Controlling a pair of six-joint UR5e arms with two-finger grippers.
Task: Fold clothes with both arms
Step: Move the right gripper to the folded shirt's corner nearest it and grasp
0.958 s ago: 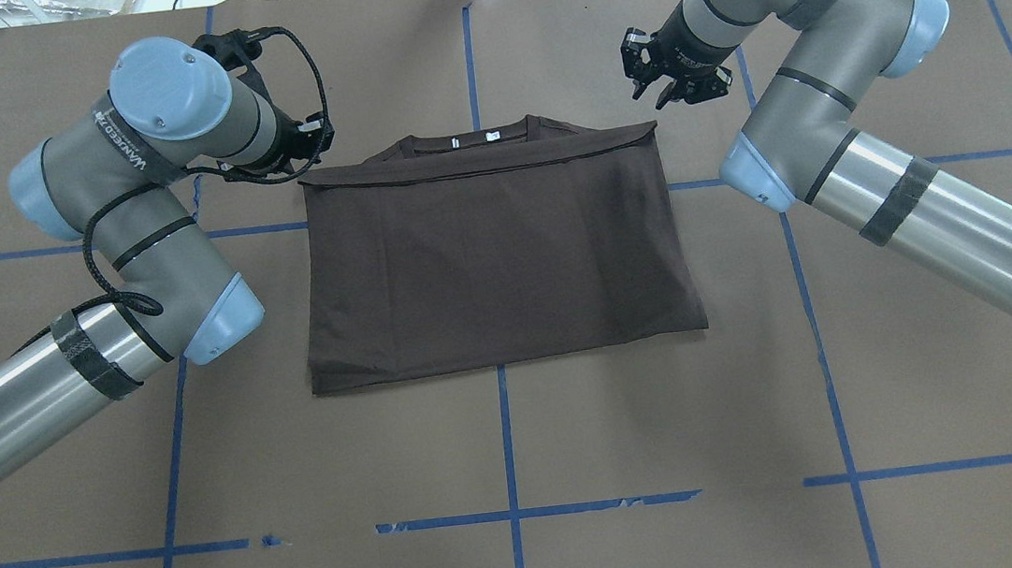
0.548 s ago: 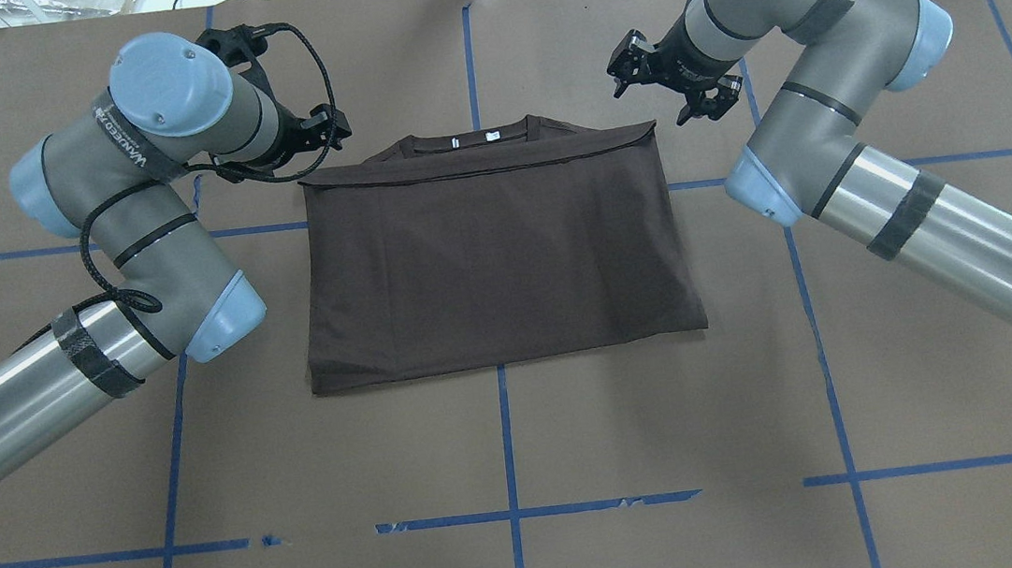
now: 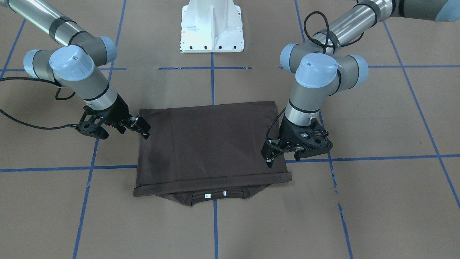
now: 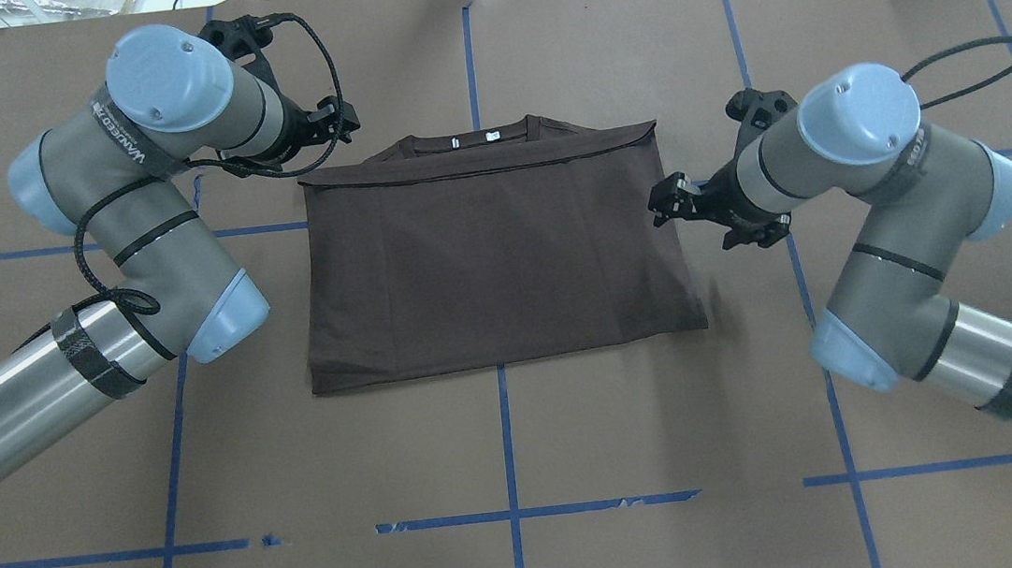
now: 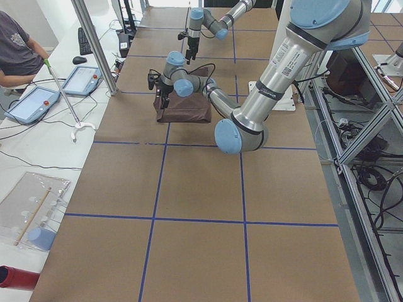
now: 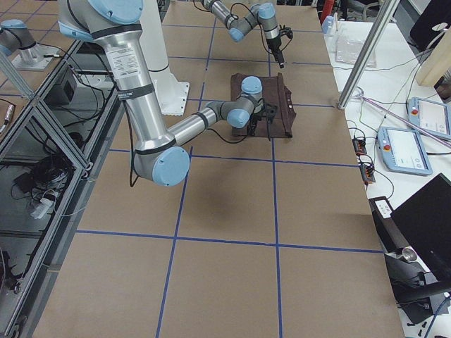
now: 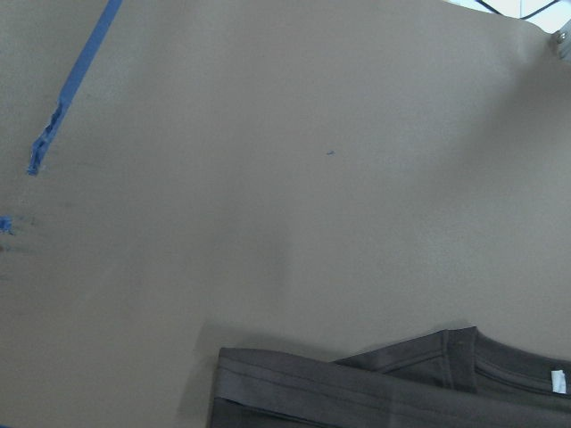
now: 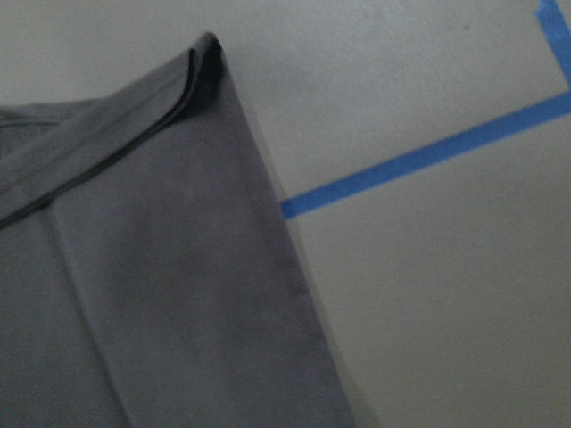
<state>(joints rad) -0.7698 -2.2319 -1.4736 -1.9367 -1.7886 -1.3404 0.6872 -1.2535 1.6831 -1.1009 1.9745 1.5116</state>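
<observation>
Cotton, thin and limp: the T-shirt (image 4: 494, 257) will likely sag, so my left fingers (image 3: 287, 151) and right fingers (image 4: 696, 212), both spread empty, should pinch doubled edges.

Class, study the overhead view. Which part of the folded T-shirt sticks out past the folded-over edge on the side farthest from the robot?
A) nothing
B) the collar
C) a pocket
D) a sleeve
B: the round collar shows just beyond the straight folded edge of the T-shirt on its far side. No sleeve or pocket is visible there.
</observation>
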